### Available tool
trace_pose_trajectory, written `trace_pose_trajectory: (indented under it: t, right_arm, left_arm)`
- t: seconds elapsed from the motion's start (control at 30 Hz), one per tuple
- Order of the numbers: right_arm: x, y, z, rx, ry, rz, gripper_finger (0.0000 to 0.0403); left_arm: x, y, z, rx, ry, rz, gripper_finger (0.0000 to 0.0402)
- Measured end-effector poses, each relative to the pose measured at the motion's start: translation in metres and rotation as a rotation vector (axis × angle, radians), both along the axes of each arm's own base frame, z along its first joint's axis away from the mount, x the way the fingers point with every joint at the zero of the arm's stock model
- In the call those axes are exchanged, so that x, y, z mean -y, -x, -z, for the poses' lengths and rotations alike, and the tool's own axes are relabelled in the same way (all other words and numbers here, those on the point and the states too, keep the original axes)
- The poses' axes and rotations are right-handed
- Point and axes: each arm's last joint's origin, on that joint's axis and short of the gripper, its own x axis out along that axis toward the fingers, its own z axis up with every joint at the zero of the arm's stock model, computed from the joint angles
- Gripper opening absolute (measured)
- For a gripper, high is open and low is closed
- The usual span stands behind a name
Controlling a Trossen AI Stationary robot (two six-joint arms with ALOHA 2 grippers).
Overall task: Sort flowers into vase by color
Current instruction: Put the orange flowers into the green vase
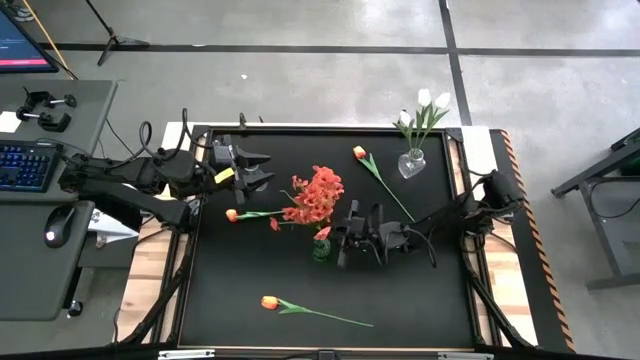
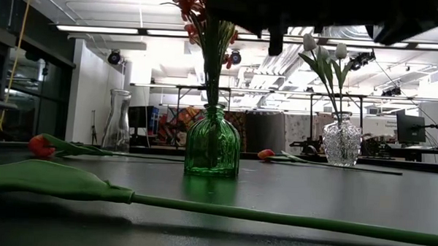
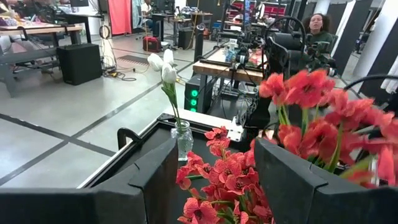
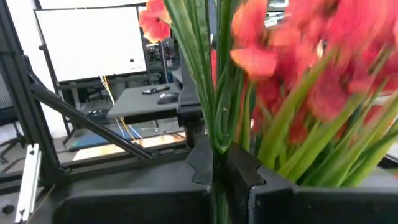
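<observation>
Right pincer [image 1: 340, 243] pinching red stems [image 4: 214, 93] at green vase [image 2: 212, 148], mid-desk; placing step. Left pincer [image 1: 262, 170] spread, waiting. Next: release, fetch an orange tulip [image 1: 268, 302].

Bright overhead strip lights; red blossoms [image 4: 323, 68] blurred close-up; soft shadows.

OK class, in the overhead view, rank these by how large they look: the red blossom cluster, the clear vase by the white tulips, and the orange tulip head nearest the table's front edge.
1. Red blossom cluster, clearly largest.
2. Clear vase.
3. Orange tulip head, smallest.
</observation>
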Motion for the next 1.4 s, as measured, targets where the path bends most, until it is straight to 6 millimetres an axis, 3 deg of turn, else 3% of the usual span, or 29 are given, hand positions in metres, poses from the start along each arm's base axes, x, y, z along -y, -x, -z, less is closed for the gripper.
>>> trace_pose_trajectory:
  t: [0.17, 0.8, 1.17, 1.4]
  right_arm:
    - [-0.001, -0.003, 0.006, 0.05, 0.001, 0.004, 0.0]
    - [0.002, -0.005, 0.017, -0.054, 0.018, 0.029, 0.0]
    - [0.001, -0.011, 0.048, -0.126, -0.021, 0.024, 0.0001]
    - [0.001, -0.011, 0.05, -0.13, -0.027, 0.025, 0.0]
  left_arm:
    - [0.0, 0.0, 0.0, 0.0, 0.0, 0.001, 0.02]
    - [0.0, 0.0, 0.0, -0.006, -0.008, 0.004, 0.02]
    - [0.0, 0.0, 0.0, -0.007, -0.009, 0.004, 0.02]
    - [0.0, 0.0, 0.0, -0.007, -0.009, 0.004, 0.02]
